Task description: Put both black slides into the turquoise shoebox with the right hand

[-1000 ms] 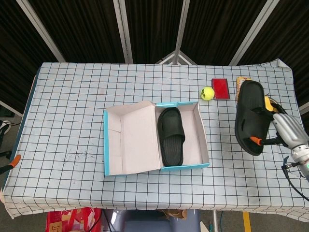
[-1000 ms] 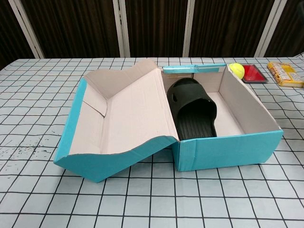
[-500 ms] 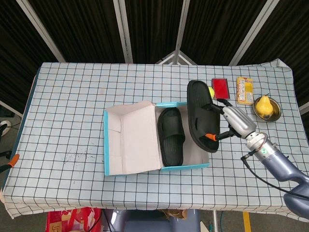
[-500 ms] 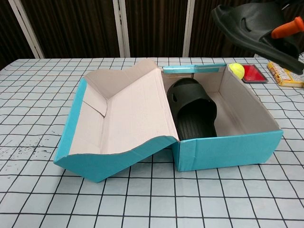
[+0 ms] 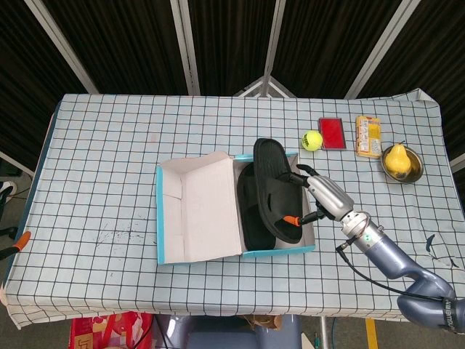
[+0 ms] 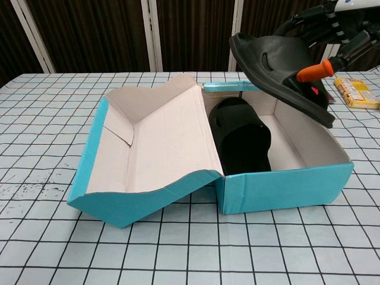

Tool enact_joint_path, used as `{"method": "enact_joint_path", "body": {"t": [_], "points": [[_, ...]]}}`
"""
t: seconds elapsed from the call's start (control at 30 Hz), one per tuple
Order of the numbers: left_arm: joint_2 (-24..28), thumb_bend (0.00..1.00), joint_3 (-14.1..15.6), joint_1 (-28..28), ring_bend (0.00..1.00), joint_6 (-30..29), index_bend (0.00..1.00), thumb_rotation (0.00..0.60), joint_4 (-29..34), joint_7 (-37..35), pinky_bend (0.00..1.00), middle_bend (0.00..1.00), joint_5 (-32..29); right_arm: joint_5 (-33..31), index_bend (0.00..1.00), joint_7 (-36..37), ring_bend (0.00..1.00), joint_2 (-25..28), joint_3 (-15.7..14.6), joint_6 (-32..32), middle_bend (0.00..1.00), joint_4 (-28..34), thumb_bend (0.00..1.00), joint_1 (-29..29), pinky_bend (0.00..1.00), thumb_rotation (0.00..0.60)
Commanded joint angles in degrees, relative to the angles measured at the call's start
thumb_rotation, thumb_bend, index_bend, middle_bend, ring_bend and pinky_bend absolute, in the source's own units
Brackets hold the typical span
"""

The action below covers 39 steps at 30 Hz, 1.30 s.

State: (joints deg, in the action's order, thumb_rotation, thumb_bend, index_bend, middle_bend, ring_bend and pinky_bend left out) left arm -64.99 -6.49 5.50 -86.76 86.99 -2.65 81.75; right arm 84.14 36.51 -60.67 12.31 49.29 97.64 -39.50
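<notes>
While boxed slide (image 6: 240, 138) — second slide (image 6: 276, 68) above

Black slides (image 5: 275, 187), turquoise shoebox (image 6: 279, 187), black-gridded white tablecloth (image 5: 109, 160), yellow tennis ball (image 5: 312, 139).

I find no words, brand marks or numbers that I can read. The yellow packet (image 5: 368, 136) at the far side of the table carries print, but it is too small and blurred for me to make out. The red case (image 5: 332, 133) beside it shows a plain face.
</notes>
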Motion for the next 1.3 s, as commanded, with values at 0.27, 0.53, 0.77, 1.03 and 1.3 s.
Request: {"method": "enact_joint_path", "body": {"t": [0.27,0.53,0.77,1.03,1.3], "points": [[0.05,0.31,-0.03,-0.03,0.0,0.03,0.01,0.6,-0.14,-0.24,0.0,0.0,-0.1,0.2,0.3,-2.45,0.41,-7.27,-0.01,7.45,0.46,-4.83,0.38,1.31,0.0,0.6],[-0.11,0.31,-0.01,0.22,0.0,0.56,0.01,0.6,-0.12,0.12,0.0,0.0,-0.26,0.78,0.33,-2.12,0.41,-2.21,-3.2,3.26,0.49,-3.06,0.42,1.46,0.0,0.6],[-0.08,0.31,0.05,0.25,0.0,0.49,0.01,0.6,0.08,0.13,0.0,0.0,-0.05,-1.95,0.33,-5.07,0.43,3.01,-3.42,-1.22,0.5,1.96,0.51,0.4,0.0,0.6],[0.28,0.31,0.09,0.03,0.0,0.09,0.01,0.6,0.07,-0.9,0.0,0.0,0.26,-10.46,0.33,-7.13,0.45,10.55,-2.36,-13.03,0.52,9.8,0.55,-4.04,0.0,0.6],[0.41,0.31,0.11,0.01,0.0,0.05,0.01,0.6,0.03,-1.3,0.0,0.0,0.37,-16.85,0.33,-12.17,0.45,10.5,-1.38,-16.15,0.53,10.84,0.55,-7.09,0.0,0.6]]}}
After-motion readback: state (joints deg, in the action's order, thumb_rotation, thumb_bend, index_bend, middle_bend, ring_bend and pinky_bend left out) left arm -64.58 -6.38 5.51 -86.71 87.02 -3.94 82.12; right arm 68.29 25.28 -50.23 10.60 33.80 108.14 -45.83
